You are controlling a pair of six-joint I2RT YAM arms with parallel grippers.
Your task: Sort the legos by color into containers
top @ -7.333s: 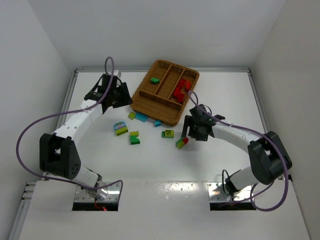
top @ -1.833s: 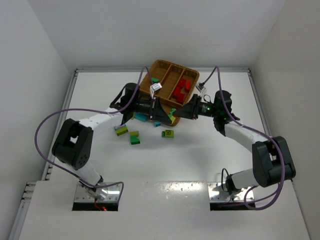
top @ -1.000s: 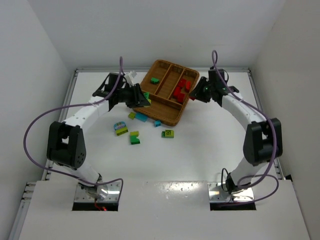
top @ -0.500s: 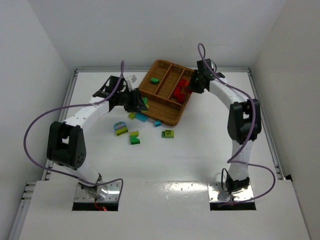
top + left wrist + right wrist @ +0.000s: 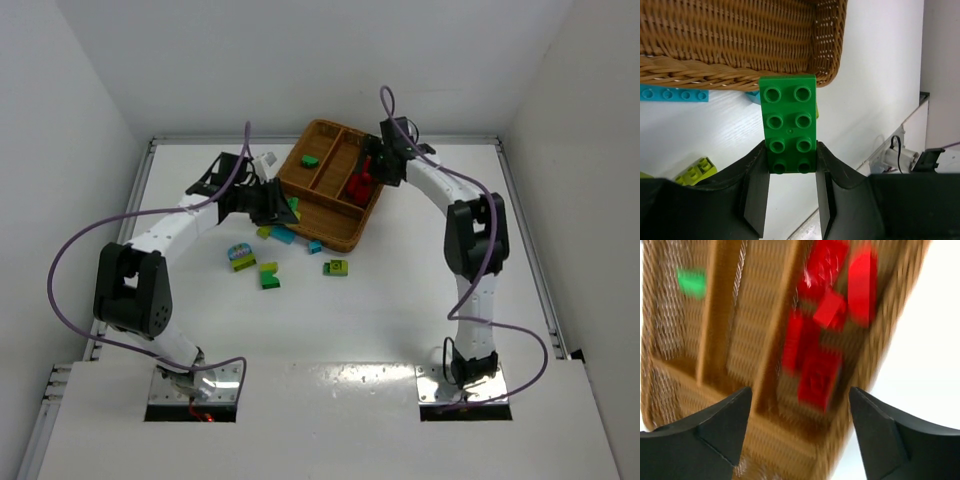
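Grips a green two-by-four brick (image 5: pixel 790 122) by one short end in the left gripper (image 5: pixel 791 152), half closed, with fingers (image 5: pixel 756 190) pressed to its two long sides and studs facing the wrist camera. Holds it over the white table (image 5: pixel 875 65), just outside a rounded corner of the wicker tray (image 5: pixel 740 40); cannot tell whether brick and wall touch. Shows a light blue brick (image 5: pixel 672 94) lying just beside the foot of the tray wall, and a lime brick (image 5: pixel 697 170) further out. Hangs the right gripper (image 5: pixel 800 390) over the tray, spread wide, with nothing in its grasp. Looks down from there, through blur, on three long compartments side by side. Finds a heap of red bricks (image 5: pixel 815 375) in the rightmost compartment (image 5: pixel 860 350), some overlapping, number unclear. Finds a small green brick (image 5: pixel 691 282) toward the far end of the leftmost compartment (image 5: pixel 670 350). Counts, from the top camera, several loose bricks (image 5: pixel 268 275) on the table near the tray's near side, in lime, green and light blue
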